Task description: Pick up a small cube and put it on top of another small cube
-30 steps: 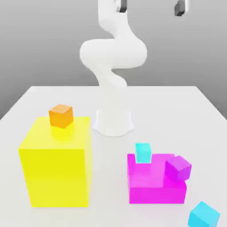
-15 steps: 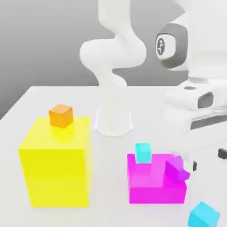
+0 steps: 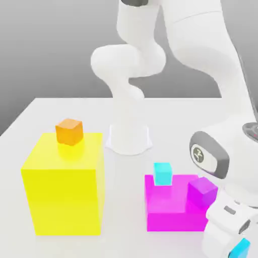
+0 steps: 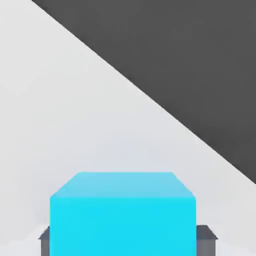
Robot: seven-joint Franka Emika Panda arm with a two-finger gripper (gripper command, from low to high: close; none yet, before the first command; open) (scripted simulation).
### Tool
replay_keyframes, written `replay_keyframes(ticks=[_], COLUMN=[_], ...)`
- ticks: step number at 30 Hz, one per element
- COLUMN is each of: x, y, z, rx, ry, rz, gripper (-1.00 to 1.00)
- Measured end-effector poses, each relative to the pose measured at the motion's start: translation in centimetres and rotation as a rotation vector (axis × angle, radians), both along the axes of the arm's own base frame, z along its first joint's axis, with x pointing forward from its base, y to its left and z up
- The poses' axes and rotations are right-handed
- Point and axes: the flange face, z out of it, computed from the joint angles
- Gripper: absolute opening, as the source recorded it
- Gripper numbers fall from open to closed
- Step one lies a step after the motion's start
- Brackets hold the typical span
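Arm (image 3: 211, 75) has swung down from high up to the table's near corner, and its gripper (image 4: 128, 240) is now squeezed tight on the small cyan cube (image 4: 122, 215).

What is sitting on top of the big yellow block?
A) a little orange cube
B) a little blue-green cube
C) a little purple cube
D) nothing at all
A: in the exterior view the small orange cube rests on the top face of the yellow block, near its back edge, while the purple cube and a cyan cube sit on the magenta block.
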Motion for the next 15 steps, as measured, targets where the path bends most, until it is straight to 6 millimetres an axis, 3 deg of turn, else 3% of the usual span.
replay_keyframes(ticks=[2, 7, 15], x=[0.0, -0.4, -5.3], y=[0.0, -0.1, -2.2], z=[-0.1, 6.0, 13.2], rx=[0.0, -0.003, -0.022], ry=[0.0, 0.0, -0.006], rz=[0.001, 0.009, 0.118], gripper=[-1.0, -1.0, -1.0])
